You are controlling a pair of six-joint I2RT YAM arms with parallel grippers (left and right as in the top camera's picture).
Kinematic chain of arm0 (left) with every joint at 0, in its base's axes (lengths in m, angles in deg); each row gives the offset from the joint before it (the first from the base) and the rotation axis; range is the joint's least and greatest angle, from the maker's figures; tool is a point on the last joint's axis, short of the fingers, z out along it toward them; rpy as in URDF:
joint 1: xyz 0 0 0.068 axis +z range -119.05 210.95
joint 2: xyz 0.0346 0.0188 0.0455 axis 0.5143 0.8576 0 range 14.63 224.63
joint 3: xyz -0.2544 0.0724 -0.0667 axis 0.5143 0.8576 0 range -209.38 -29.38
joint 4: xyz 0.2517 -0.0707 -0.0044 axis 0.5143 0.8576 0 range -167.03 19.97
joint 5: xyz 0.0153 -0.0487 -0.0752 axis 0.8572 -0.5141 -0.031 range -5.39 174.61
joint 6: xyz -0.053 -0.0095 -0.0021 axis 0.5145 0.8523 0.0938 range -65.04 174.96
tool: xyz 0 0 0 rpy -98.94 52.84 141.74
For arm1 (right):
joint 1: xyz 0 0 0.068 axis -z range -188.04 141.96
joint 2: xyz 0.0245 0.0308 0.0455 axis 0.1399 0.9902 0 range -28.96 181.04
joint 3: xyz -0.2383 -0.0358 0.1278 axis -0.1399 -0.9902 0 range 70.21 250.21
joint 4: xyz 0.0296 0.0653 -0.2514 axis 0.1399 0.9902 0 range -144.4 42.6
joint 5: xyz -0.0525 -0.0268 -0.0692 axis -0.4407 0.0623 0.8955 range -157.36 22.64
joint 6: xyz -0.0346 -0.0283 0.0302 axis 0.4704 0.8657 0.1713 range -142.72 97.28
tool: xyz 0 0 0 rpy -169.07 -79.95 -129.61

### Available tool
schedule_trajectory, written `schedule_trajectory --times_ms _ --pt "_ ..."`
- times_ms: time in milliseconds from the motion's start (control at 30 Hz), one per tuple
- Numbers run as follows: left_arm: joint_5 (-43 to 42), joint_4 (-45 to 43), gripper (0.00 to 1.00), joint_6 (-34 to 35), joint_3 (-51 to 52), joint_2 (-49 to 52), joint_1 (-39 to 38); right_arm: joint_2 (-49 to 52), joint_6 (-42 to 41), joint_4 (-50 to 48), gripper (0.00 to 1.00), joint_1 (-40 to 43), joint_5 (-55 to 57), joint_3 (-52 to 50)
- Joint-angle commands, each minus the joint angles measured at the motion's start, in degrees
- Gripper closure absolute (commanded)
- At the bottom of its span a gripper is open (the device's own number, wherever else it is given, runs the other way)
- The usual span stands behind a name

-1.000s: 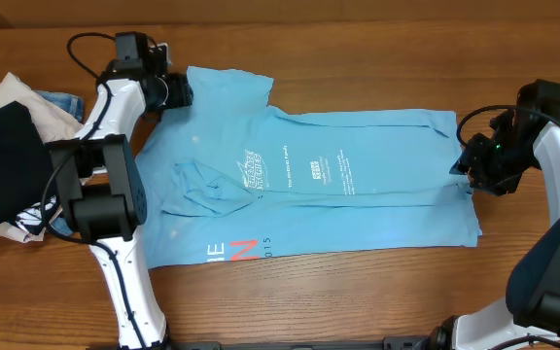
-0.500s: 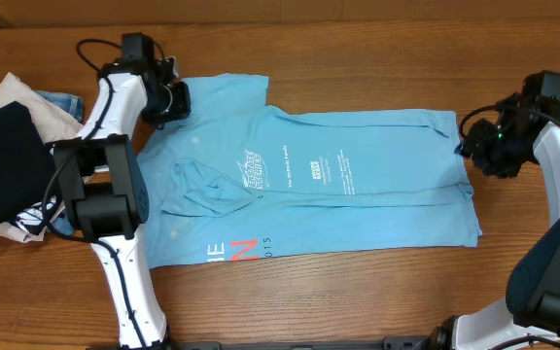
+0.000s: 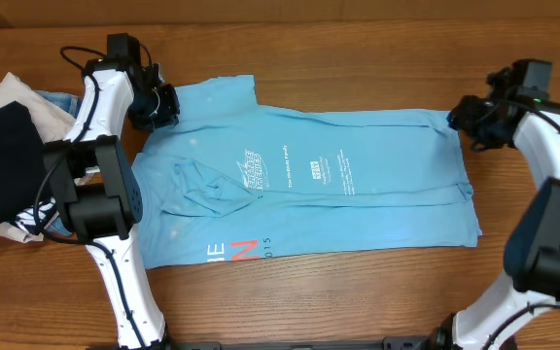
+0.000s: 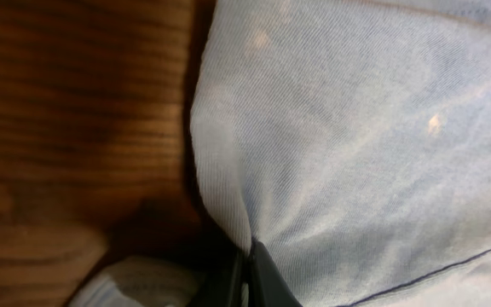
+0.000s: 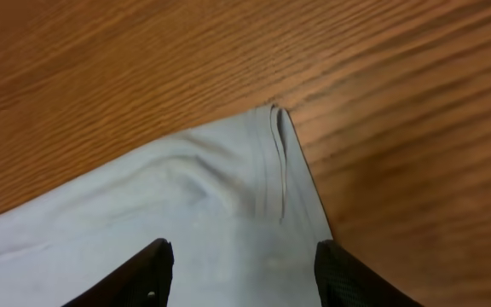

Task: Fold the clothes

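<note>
Sky-blue T-shirt [image 3: 319, 194] is lying spread flat on the wood-grain bench [image 3: 358, 39], soft knit, lightly creased, white and red lettering showing. Left hand [image 3: 160, 105] is pinching its far-left edge, clenched on the cloth. Right hand [image 3: 462, 119] is hovering released over a stitched corner, fingers apart.

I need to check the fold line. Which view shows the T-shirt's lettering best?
Overhead: the whole T-shirt lies spread, white and red lettering visible. Left wrist shows only plain fabric pinched in shut jaws; right wrist shows one bare corner between open jaws.
</note>
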Motion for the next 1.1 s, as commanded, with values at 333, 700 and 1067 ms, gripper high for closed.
schedule_trajectory --times_ms 333,700,1067 --pt "0.9 1.7 0.96 1.4 -1.1 -2.3 -0.5 8.8 0.2 -6.3 0.44 -0.1 -3.8 1.1" --pt "2.4 1.8 0.96 1.4 -1.2 -2.3 -0.5 9.0 0.2 -7.5 0.51 -0.2 -4.6 1.1" --pt "2.4 1.9 0.95 1.4 -1.1 -2.3 -0.5 9.0 0.2 -7.5 0.84 -0.1 -4.6 1.1"
